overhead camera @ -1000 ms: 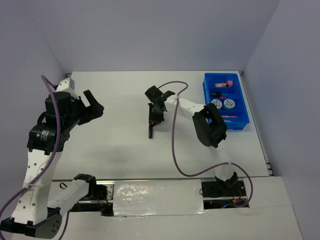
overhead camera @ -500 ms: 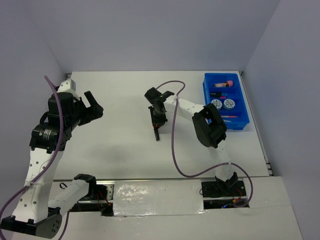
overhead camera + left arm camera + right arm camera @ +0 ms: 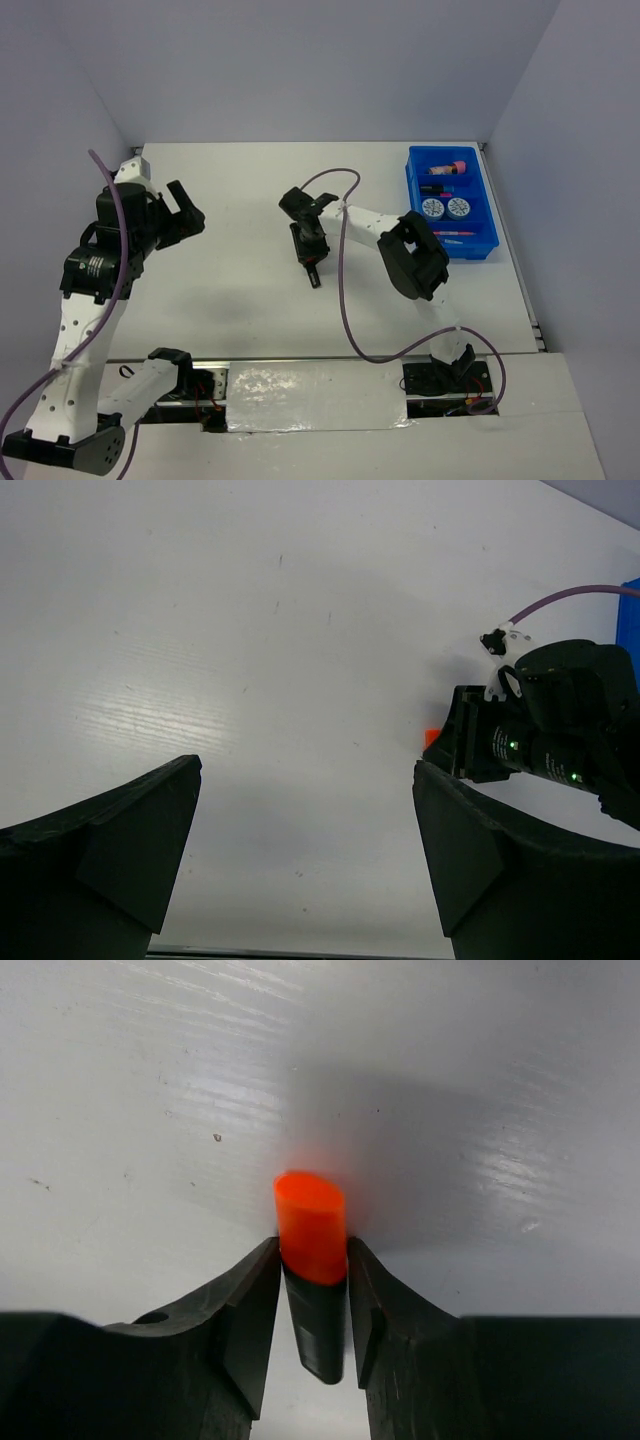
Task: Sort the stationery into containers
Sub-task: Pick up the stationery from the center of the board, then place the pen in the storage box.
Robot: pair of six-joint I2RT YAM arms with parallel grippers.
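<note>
My right gripper (image 3: 309, 252) is shut on a black highlighter with an orange cap (image 3: 312, 1232) near the table's middle. In the right wrist view the two fingertips are at its orange cap and the cap end points at the table surface. The cap also shows in the left wrist view (image 3: 431, 738). My left gripper (image 3: 186, 213) is open and empty, held above the table's left side. The blue tray (image 3: 412, 186) stands at the back right. It holds a pink tube (image 3: 456, 167), two patterned discs (image 3: 433, 208), a highlighter (image 3: 437, 188) and a thin pen (image 3: 456, 232).
A purple cable (image 3: 345, 290) loops from the right wrist across the table to the right arm's base. Walls close the table at the back and on both sides.
My right gripper has shifted a little toward the near edge with the highlighter, which has turned slightly. The left arm has barely moved.
</note>
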